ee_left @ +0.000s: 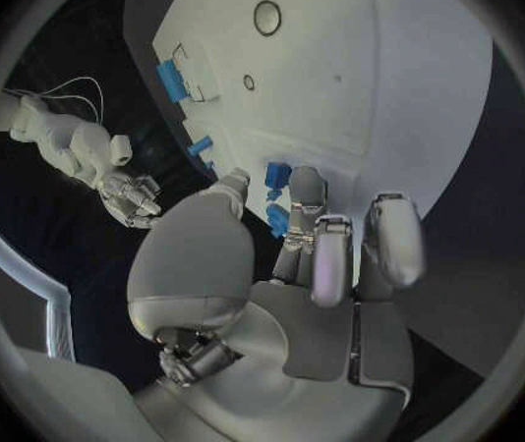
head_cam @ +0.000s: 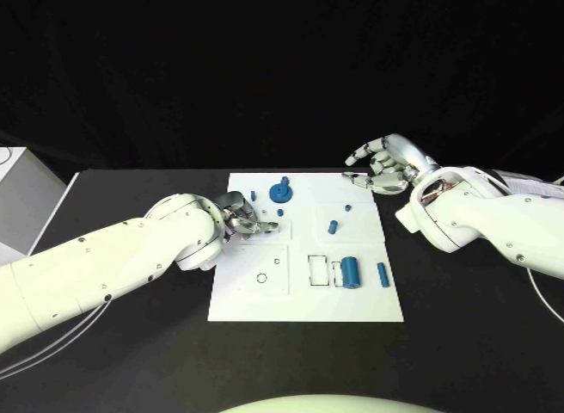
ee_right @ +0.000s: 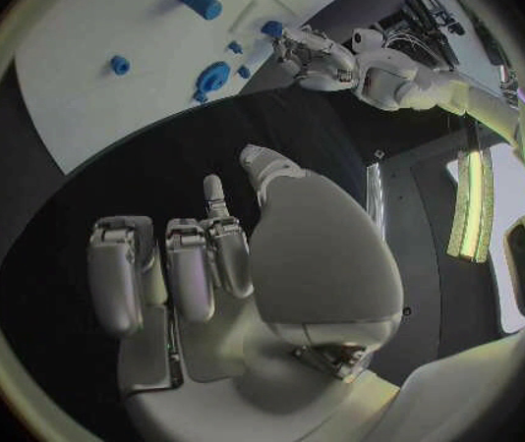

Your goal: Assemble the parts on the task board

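A black table (head_cam: 133, 344) holds the white task board (head_cam: 307, 297) in its middle, with a white box (head_cam: 9, 185) at the table's far left edge. The left hand (head_cam: 242, 217) sits over the board's left side with its fingers curled around a small blue part (ee_left: 275, 179), and the right hand (head_cam: 383, 165) floats over the board's far right corner, holding nothing, its fingers bent but apart. On the board, a blue gear (head_cam: 281, 191) stands near the far edge, a fat blue cylinder (head_cam: 352, 272) and a thin blue pin (head_cam: 383, 274) lie side by side nearer the robot, and a little blue peg (head_cam: 333, 227) lies between them and the gear.
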{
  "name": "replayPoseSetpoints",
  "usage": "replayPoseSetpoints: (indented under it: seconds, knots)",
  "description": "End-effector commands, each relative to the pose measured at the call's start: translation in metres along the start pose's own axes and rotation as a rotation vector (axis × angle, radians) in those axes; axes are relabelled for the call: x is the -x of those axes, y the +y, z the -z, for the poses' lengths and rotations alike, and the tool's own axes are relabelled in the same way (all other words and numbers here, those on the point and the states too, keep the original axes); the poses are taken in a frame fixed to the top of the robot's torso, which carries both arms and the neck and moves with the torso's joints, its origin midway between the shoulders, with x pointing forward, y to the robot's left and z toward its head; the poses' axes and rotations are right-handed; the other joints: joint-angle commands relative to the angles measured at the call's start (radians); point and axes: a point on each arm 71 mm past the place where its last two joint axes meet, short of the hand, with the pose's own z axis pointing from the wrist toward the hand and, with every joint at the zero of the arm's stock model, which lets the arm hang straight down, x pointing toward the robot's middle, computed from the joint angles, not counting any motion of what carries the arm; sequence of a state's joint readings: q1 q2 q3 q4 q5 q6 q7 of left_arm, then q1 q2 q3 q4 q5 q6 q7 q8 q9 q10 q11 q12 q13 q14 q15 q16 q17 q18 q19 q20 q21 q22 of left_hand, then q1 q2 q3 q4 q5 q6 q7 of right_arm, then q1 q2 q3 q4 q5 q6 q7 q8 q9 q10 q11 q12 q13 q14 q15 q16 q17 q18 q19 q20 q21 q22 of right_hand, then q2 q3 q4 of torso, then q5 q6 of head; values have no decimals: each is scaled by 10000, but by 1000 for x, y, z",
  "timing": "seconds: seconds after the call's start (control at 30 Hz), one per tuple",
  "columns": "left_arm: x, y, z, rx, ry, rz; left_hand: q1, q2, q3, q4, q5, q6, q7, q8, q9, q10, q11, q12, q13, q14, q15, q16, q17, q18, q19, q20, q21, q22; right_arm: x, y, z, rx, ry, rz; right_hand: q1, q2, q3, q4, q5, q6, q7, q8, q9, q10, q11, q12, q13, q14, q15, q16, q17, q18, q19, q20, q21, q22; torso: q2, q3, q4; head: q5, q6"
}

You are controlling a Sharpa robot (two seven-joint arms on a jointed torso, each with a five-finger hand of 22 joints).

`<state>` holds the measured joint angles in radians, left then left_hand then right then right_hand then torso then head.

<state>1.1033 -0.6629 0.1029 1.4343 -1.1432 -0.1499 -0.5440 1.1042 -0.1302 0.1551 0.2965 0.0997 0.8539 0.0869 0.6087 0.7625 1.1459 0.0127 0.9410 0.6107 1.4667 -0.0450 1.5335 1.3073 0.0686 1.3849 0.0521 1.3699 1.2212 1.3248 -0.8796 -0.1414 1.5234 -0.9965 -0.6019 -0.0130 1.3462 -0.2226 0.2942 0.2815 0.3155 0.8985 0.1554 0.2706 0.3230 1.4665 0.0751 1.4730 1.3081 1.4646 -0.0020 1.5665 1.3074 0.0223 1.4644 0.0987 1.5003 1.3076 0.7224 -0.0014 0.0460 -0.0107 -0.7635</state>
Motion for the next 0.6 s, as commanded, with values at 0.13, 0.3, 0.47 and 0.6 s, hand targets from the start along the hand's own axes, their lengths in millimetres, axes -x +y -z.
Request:
replayPoseSetpoints:
  seconds: [0.13,0.3,0.47,0.6]
  knots:
    - [-2,-5,-2,-54,-257,-239,14,25,416,-5,60,-130,-104,352,234,5,-80,114,24,813,-97,-9,2041,88,81,-38,29,19,-1,1,0,103,52,25,-61,0,34,34,-14,-85,10,-67,1,139,-19,47,1818,1062,-6,43,2634,-27,771,-12,-18,2040,8,2,-4,5,-20]
    - [-7,-7,-3,-51,-139,-281,48,-151,1188,-9,57,-302,-131,672,420,-58,-104,198,-12,810,-120,-12,2029,85,87,-63,25,37,-1,1,0,94,90,25,-61,0,34,34,-14,-85,10,-67,1,139,-19,47,1818,1062,-6,43,2634,-27,771,-12,-18,2040,11,-5,-13,4,-23]
    - [-9,-7,-4,37,29,-377,173,-379,1966,-18,44,-364,-167,929,537,-83,-136,272,-34,813,-146,-4,2035,85,91,-83,21,49,-2,1,0,85,102,25,-61,0,34,34,-14,-85,10,-67,1,139,-19,47,1818,1062,-6,43,2634,-27,771,-12,-18,2040,7,8,-6,1,-44]
    - [-10,-6,-4,111,199,-455,264,-581,2564,-27,37,-389,-198,1102,602,-48,-166,374,27,816,-170,4,2044,79,105,-106,32,83,-1,1,0,77,104,26,-61,0,34,34,-14,-85,10,-67,1,139,-19,47,1818,1062,-6,43,2634,-27,771,-12,-18,2040,4,1,-3,-12,-51]
